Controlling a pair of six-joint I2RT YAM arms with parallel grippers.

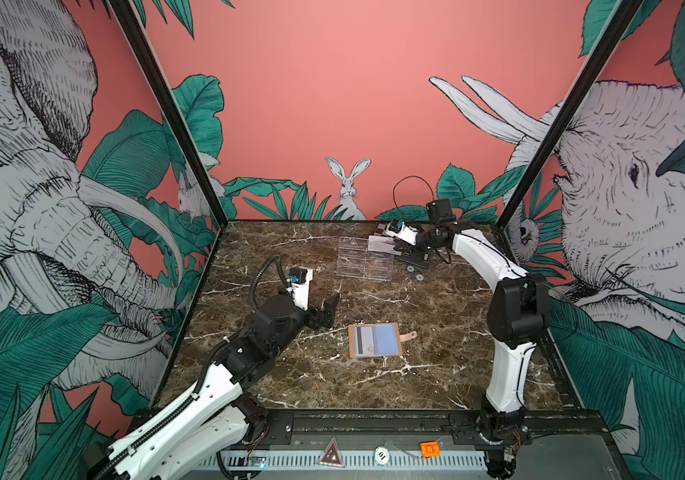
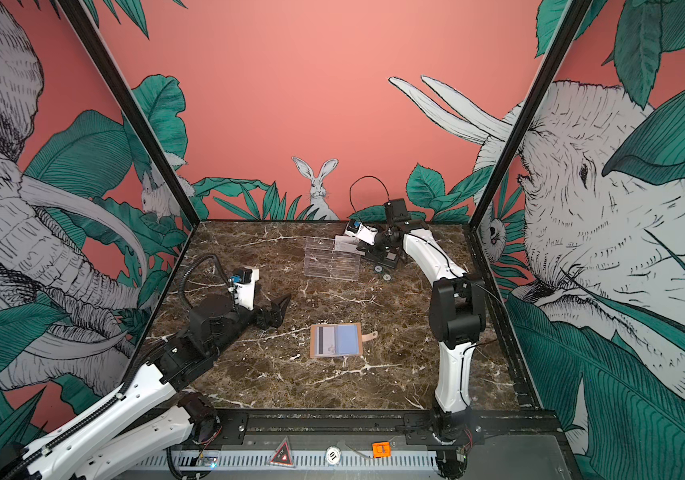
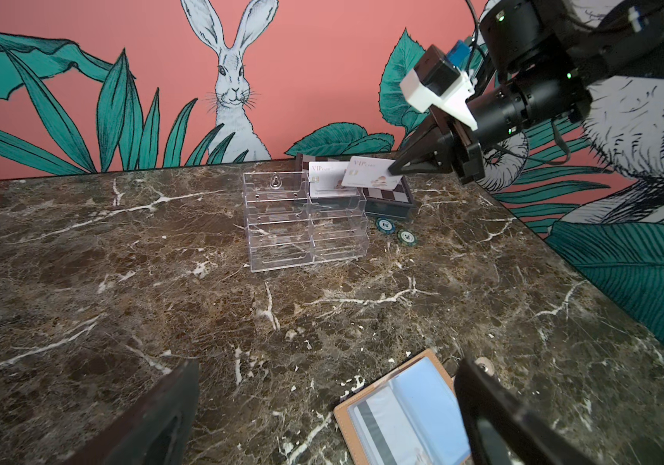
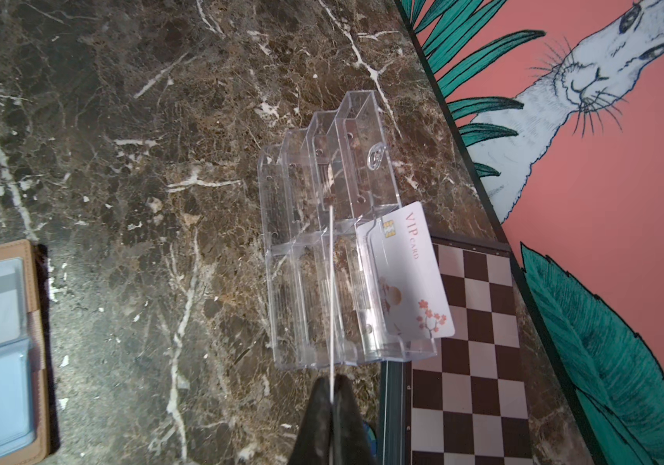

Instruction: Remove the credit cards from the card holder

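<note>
The tan folding leather card holder (image 1: pixel 386 338) lies open on the brown marble table (image 1: pixel 290 374), near centre, a white credit card (image 1: pixel 364 340) in its left sleeve. Far behind stands the clear acrylic compartment tray (image 1: pixel 364 259), a second card (image 3: pixel 328 182) in its far right compartment, a third card (image 3: pixel 368 174) above its right half. The checkered box (image 3: pixel 387 198) sits behind the tray's right end, two round chips (image 3: pixel 385 224) just before it.

The marble table (image 1: pixel 290 374) bears the card holder (image 1: pixel 388 338), a clear tray (image 1: pixel 363 262), a checkered box (image 3: pixel 392 197) and two chips (image 3: pixel 385 224).

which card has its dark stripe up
The card in the card holder. The held card in the right gripper and the tray card show VIP fronts.
</note>
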